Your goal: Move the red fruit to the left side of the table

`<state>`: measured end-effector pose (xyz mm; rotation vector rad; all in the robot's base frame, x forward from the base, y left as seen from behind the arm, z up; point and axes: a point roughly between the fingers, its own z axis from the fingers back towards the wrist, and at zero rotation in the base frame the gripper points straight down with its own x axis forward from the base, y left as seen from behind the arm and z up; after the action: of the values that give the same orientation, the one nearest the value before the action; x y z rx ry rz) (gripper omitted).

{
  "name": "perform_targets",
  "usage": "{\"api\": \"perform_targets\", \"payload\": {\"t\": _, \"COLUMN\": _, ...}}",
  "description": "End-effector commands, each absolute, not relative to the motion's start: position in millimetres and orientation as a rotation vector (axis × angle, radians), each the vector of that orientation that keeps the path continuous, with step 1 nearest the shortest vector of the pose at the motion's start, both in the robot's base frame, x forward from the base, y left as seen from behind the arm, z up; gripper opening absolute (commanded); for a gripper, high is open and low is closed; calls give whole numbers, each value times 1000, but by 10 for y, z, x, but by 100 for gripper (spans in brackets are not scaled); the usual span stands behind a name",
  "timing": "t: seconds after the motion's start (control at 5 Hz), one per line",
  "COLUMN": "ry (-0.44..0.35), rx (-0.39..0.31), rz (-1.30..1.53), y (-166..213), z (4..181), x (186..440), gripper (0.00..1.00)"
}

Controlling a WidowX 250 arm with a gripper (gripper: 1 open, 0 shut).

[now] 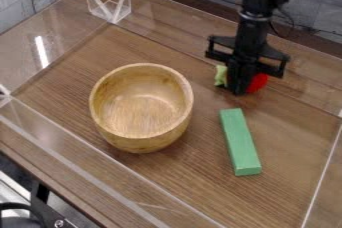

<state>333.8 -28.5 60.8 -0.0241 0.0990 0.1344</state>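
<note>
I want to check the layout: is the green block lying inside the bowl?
No, the green block lies on the table, to the right of the bowl in the picture.

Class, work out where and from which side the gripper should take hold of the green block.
Grip the green block across its long sides, near the middle, coming from above: it lies flat, is long and narrow, and its near half seems clear of the wooden bowl.
</note>
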Motion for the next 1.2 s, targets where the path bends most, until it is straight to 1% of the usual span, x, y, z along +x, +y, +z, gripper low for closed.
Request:
{"api": "perform_targets", "payload": {"t": 0.0, "ry": -25, "rx": -55, "rz": 118, "y": -145, "z": 1098, "x": 3477, "gripper": 0}}
{"api": "perform_targets", "payload": {"t": 0.2, "ry": -54, "rx": -75, "rz": 133, "y": 2, "z": 1390, "x": 3501, "gripper": 0}}
{"api": "perform_targets", "payload": {"t": 0.4, "ry": -44, "rx": -80, "rz": 107, "y": -73, "z": 1384, "x": 3521, "gripper": 100}}
{"api": "perform_targets", "payload": {"t": 0.8, "ry": -8, "rx": -80, "rz": -11, "y": -275, "z": 1193, "x": 3408, "gripper": 100}}
{"api": "perform_targets", "payload": {"t": 1.0, "ry": 6, "rx": -78, "rz": -78, "y": -417, "z": 1101, "x": 3420, "gripper": 100}}
